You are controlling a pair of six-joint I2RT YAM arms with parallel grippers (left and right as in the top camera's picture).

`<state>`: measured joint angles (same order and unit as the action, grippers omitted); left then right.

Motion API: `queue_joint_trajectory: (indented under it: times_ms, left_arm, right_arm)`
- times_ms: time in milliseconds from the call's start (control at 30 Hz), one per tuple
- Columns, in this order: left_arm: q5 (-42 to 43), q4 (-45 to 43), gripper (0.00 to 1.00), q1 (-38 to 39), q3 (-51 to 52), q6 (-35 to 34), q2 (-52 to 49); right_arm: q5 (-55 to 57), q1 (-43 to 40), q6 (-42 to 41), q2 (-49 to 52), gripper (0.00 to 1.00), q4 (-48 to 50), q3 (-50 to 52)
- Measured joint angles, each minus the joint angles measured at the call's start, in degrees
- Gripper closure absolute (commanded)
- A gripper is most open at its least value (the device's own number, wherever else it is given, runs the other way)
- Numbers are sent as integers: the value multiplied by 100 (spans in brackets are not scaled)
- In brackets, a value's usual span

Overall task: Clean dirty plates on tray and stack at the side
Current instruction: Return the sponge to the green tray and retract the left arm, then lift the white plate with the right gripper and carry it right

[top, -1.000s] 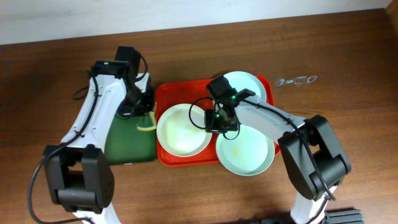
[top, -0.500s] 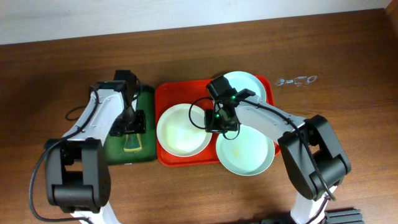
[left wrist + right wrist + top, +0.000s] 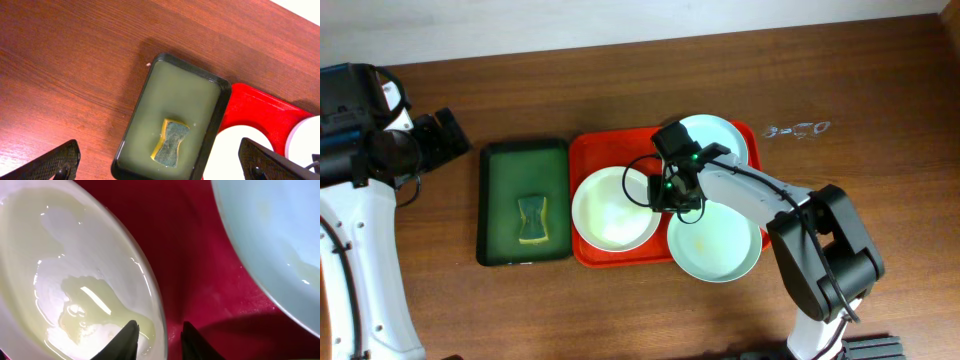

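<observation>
A red tray (image 3: 586, 152) holds three plates. The white plate (image 3: 613, 208) is at its left, wet with yellowish liquid (image 3: 75, 315). One mint plate (image 3: 715, 243) overhangs the front right and another (image 3: 717, 138) is at the back. My right gripper (image 3: 666, 196) is low at the white plate's right rim. It (image 3: 157, 336) is open a little, one finger inside the plate and one over the tray, the rim (image 3: 161, 325) in the gap. My left gripper (image 3: 157, 152) is wide open and empty. It hangs high over the table at the far left (image 3: 444, 140).
A dark green tray (image 3: 485, 200) lies left of the red tray. A yellow-and-green sponge (image 3: 531, 220) rests in it, also seen from the left wrist (image 3: 172, 142). A small clear scrap (image 3: 797, 129) lies on the wood at the back right.
My left gripper opened, left the sponge in the green tray and rose away to the left. My right gripper's jaws parted at the white plate's rim; that arm stayed in place.
</observation>
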<state>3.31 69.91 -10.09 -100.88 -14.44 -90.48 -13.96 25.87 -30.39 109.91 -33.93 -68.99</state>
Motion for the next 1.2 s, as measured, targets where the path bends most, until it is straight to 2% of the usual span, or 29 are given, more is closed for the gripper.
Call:
queue_joint_trajectory:
  times_ms: [67, 133, 200, 533, 800, 1200]
  left_arm:
    - [15, 4, 1, -2, 0, 0, 0]
    - [35, 17, 1, -2, 0, 0, 0]
    - [39, 17, 1, -2, 0, 0, 0]
    - [37, 20, 1, -2, 0, 0, 0]
    - [37, 20, 1, -2, 0, 0, 0]
    - [39, 22, 1, -2, 0, 0, 0]
  right_arm:
    - [20, 28, -2, 0, 75, 208, 107]
    - [39, 70, -9, 0, 89, 282, 157]
    - [103, 74, -48, 0, 96, 273, 166]
    - [142, 74, -63, 0, 96, 184, 170]
    - [57, -109, -61, -2, 96, -1038, -411]
    - [57, -114, -44, -219, 96, -2120, -1285]
